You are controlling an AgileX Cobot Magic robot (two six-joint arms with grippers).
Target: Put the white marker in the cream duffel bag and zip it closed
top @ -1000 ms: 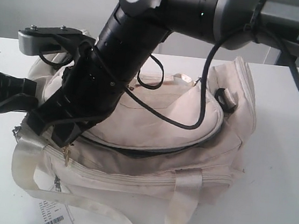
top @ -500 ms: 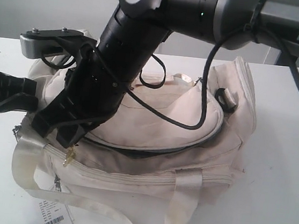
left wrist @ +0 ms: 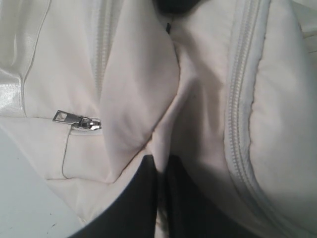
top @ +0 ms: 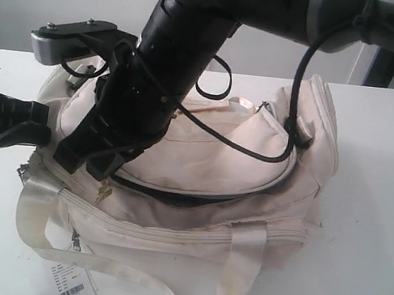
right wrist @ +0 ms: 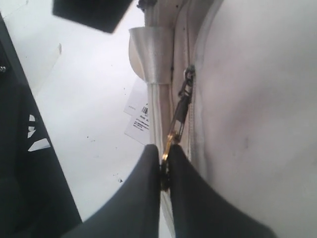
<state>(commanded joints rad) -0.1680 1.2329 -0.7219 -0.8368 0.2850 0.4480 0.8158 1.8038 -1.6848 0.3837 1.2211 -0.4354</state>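
Note:
The cream duffel bag (top: 193,240) lies on the white table, its curved top zipper showing a dark gap (top: 178,191) along the front. My right gripper (top: 98,173) reaches across to the bag's left front corner and is shut on the gold zipper pull (top: 103,192). In the right wrist view the pull (right wrist: 177,119) runs from the slider into my right gripper (right wrist: 165,157), whose fingers are closed. My left gripper (top: 42,133) is at the bag's left end, shut on a fold of cream fabric (left wrist: 161,148). The white marker is out of view.
A white paper tag with a barcode (top: 71,286) lies on the table (top: 364,245) by the bag's front left corner. A black cable (top: 253,150) hangs over the top flap. A silver pocket zipper pull (left wrist: 77,120) sits near my left gripper.
My right gripper has moved a little up and to the right along the zipper line, carrying the gold pull with it. The left gripper has held still.

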